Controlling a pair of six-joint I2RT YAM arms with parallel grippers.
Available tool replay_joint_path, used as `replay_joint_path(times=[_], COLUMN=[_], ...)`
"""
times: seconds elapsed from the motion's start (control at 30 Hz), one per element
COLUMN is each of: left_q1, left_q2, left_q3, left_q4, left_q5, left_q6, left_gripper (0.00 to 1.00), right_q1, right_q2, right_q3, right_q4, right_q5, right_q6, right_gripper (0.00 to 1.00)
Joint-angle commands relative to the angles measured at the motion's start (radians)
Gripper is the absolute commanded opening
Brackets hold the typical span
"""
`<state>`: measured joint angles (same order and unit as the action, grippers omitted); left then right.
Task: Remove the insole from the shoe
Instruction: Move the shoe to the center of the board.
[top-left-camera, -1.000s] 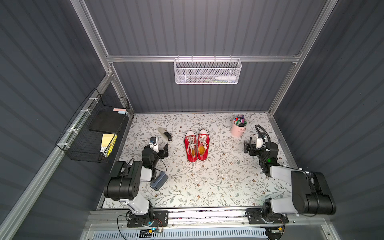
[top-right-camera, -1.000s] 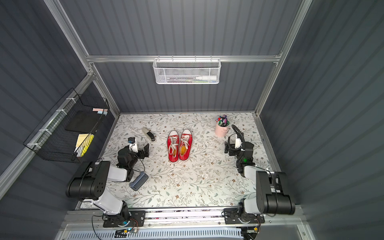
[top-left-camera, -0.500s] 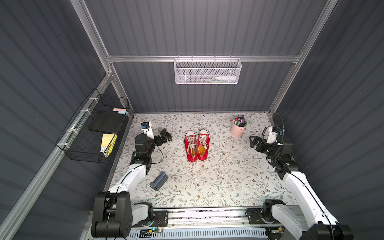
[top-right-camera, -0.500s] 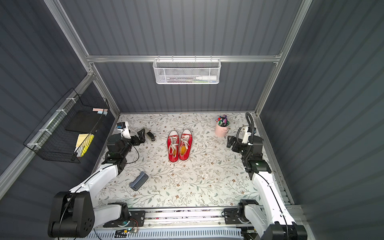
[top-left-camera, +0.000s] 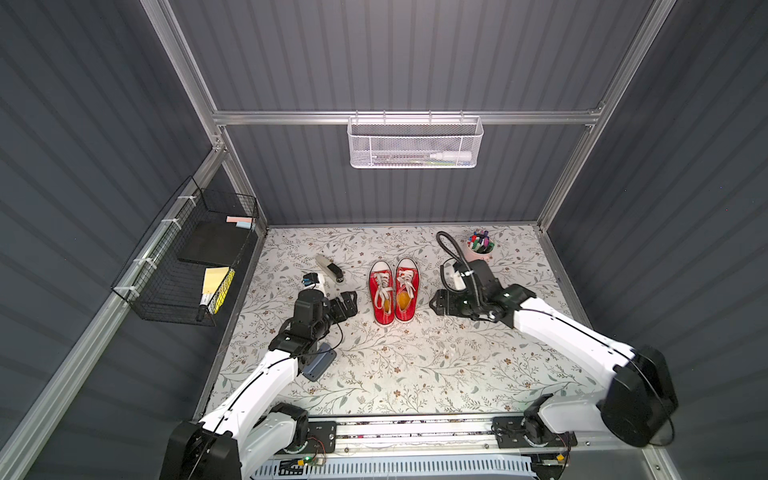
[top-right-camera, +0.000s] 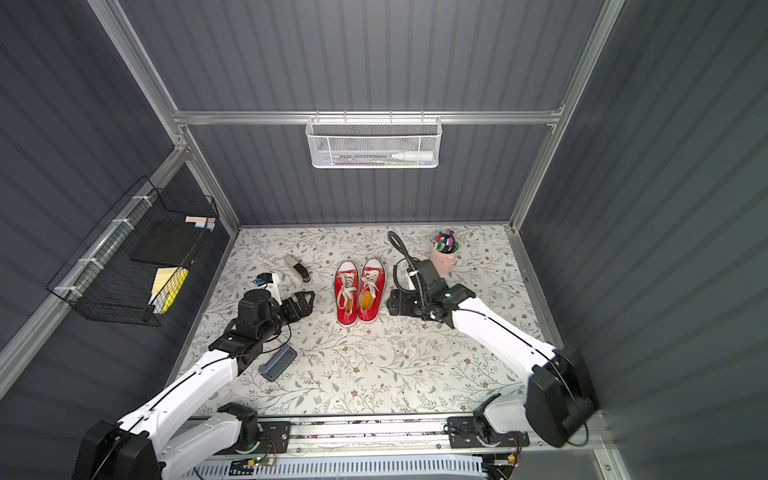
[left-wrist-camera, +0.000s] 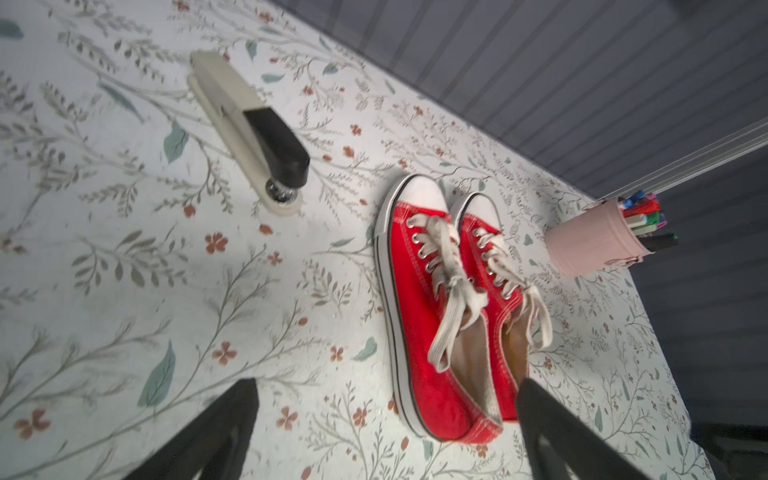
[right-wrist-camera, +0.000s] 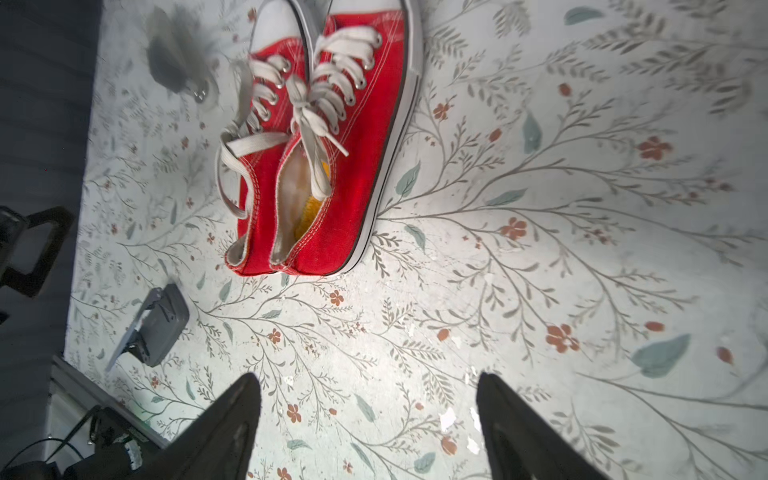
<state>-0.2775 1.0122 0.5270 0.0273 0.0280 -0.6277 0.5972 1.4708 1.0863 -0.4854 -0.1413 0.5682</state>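
Item: yellow insole (right-wrist-camera: 308, 212), inside the red shoe (top-left-camera: 406, 296) nearer my right arm, mid-tabletop (top-left-camera: 415, 365).
Left jaws: spread, empty.
Right jaws: spread, empty.
Handling, I judge: brace the shoe's heel, pinch the insole's rear edge, peel upward slowly.

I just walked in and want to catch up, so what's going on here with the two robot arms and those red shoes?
The two arms flank a pair of red sneakers standing on the floral table. The left end effector and the right end effector sit on either side of the pair, both open, holding nothing and touching neither shoe. A yellow insole shows inside the shoe nearer the right arm and has not been pulled out yet.
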Motion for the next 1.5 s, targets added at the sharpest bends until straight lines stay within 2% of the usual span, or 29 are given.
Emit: replay_joint_path(times=[0.0,0.17,0.5,0.6,0.7,0.8,0.87,1.2,1.3,1.4,1.47], left_q1=[-0.005,-0.006,-0.006,-0.006,-0.009,-0.030,-0.075,-0.419,-0.494,-0.503,-0.510], left_q2=[-0.017,0.005,0.048,0.062,0.074,0.095,0.122,0.318,0.393,0.430,0.446], left_q3=[0.016,0.037,0.066,0.086,0.100,0.095,0.100,0.183,0.263,0.289,0.295], left_q4=[-0.063,-0.074,-0.066,-0.076,-0.083,-0.062,-0.059,0.020,-0.010,0.001,0.005], left_q5=[-0.026,-0.017,0.013,0.025,0.046,0.075,0.087,0.022,-0.009,0.002,0.012], left_q6=[-0.033,-0.017,-0.014,-0.004,0.003,-0.013,-0.018,-0.085,-0.042,-0.044,-0.047], left_gripper=[0.99,0.99,0.99,0.99,0.98,0.96,0.95,0.93,0.91,0.88,0.85], right_q1=[0.027,0.062,0.065,0.065,0.065,0.065,0.065,0.067,0.069,0.070,0.069], right_q2=[0.152,0.345,0.547,0.569,0.564,0.514,0.456,0.150,0.092,0.058,0.014], right_q3=[0.137,0.278,0.460,0.481,0.483,0.446,0.385,0.029,-0.050,-0.081,-0.079], right_q4=[-0.083,-0.107,-0.188,-0.218,-0.246,-0.266,-0.255,-0.289,-0.270,-0.258,-0.265], right_q5=[-0.044,-0.044,0.033,0.089,0.107,0.100,0.092,0.055,0.015,-0.015,0.004], right_q6=[0.015,0.026,0.027,0.026,0.020,0.015,0.015,0.051,0.067,0.057,0.043], right_gripper=[0.78,0.69,0.48,0.37,0.21,0.07,0.00,0.00,0.00,0.33,0.47])
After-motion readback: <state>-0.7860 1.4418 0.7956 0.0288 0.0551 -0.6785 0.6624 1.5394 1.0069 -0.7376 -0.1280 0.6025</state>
